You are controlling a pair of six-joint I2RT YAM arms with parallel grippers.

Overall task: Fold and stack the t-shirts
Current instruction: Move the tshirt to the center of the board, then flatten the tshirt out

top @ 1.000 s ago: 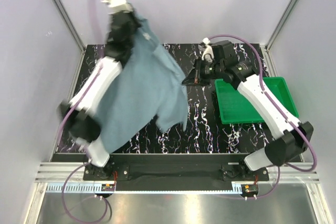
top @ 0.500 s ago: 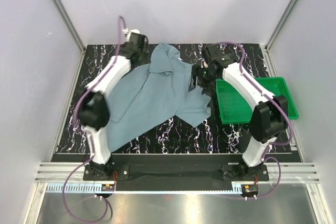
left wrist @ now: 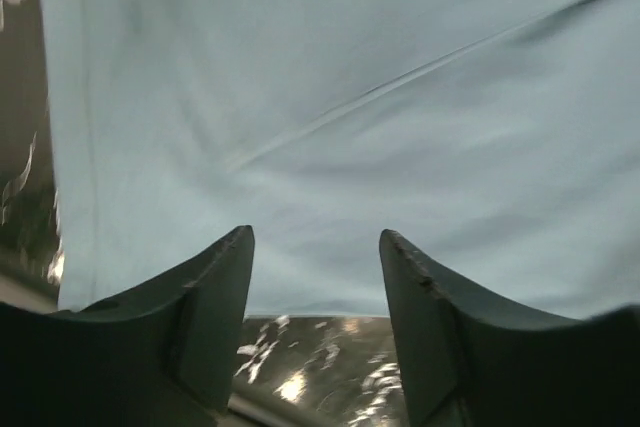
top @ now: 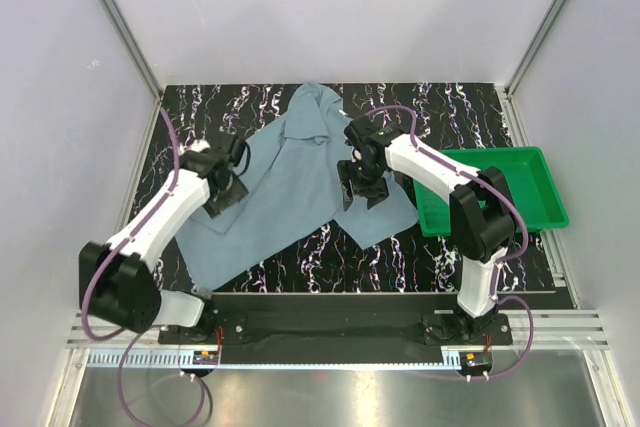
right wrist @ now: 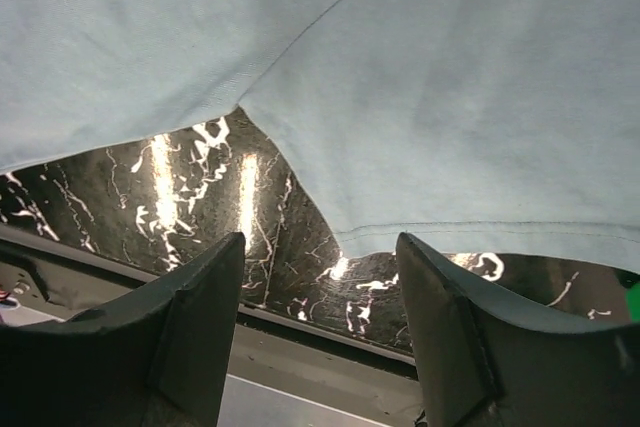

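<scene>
The left pincer [left wrist: 315, 242] and the right pincer [right wrist: 320, 242] are spread and hold nothing. The blue-grey shirt [top: 290, 182] lies under them on the counter [top: 400, 257], reaching to the far side. It looks soft and floppy, so pinch its hem corners.

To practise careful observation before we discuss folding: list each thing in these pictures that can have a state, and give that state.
t-shirt: unfolded, lying spread and rumpled on the table, not held.
left fingers: open, nothing between them, over the shirt's left edge.
right fingers: open, nothing between them, over the shirt's right part.
green tray: upright on the table, nothing in its visible part.
</scene>
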